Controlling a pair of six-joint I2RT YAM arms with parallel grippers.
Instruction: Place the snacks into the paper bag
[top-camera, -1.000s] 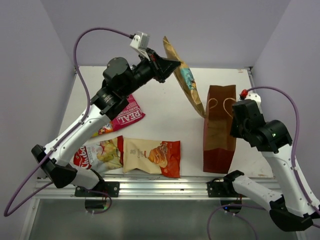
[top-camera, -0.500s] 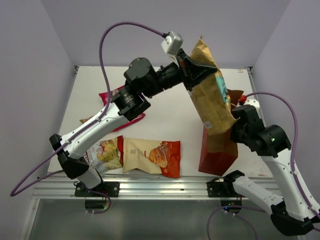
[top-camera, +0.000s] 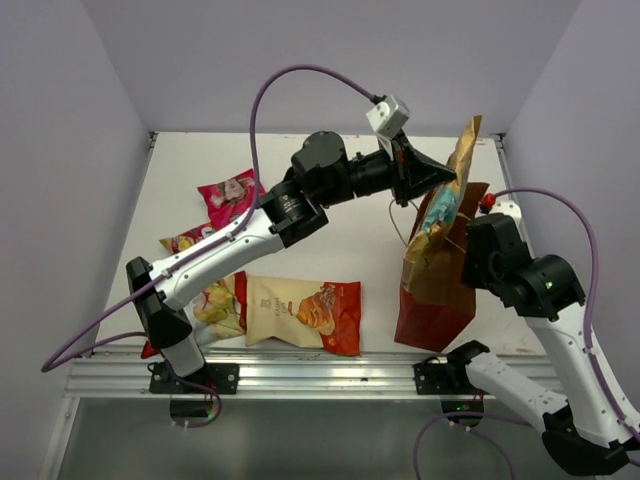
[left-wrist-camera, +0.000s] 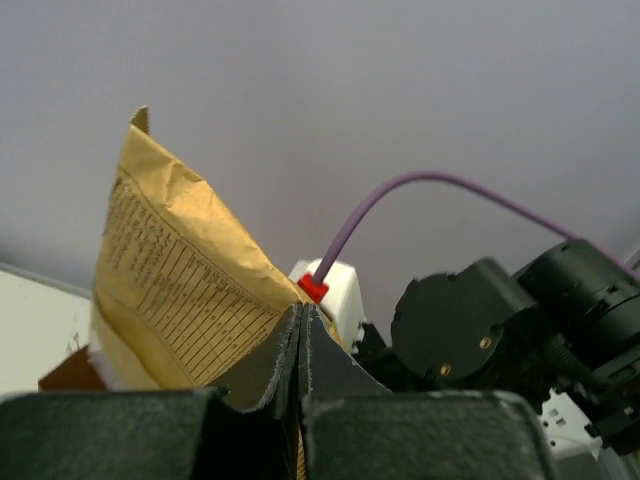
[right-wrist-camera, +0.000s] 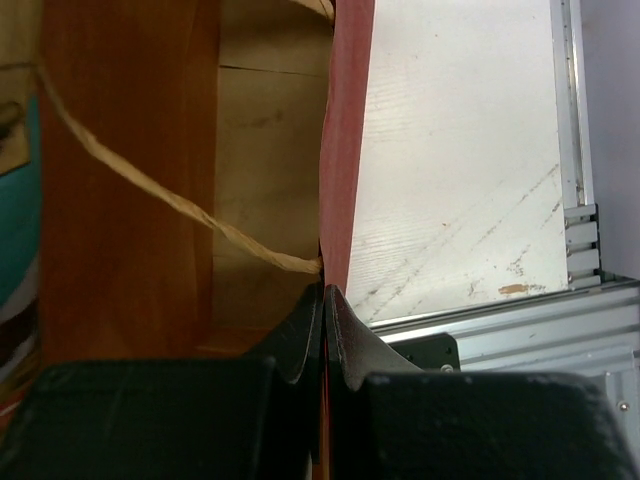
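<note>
The left fingers (left-wrist-camera: 262, 372) are clenched flat on the top seam of the tan-and-blue chip packet (left-wrist-camera: 170, 265). The packet hangs edge-down beneath them, so its narrow end leads. From above, its lower part sits at or just inside the mouth of the paper bag (top-camera: 436, 295) directly under those fingers, and its upper corner pokes up past them. How deep it has gone cannot be told. The right fingers (right-wrist-camera: 300, 335) are pinched shut on the bag's side wall, just beside where a twine handle (right-wrist-camera: 150, 195) meets the paper. This looks meant to keep the bag standing and its mouth spread for the packet. Beyond these fingers the bag's pale inside shows open, and a teal strip at the far left of the right wrist view is probably the packet. I judge the step in hand to be releasing the packet into the bag. Release should come with the narrow end inside the mouth, since the foil could snag on the rim or the twine. Farther from the left fingers, back along that arm, four packets lie on the worktop (top-camera: 350, 258), well apart from the bag: the magenta packet (top-camera: 230, 192), the small red-yellow packet (top-camera: 185, 238), the cream-and-orange packet (top-camera: 305, 312) and the red-and-white packet (top-camera: 215, 300), partly hidden by the arm.
</note>
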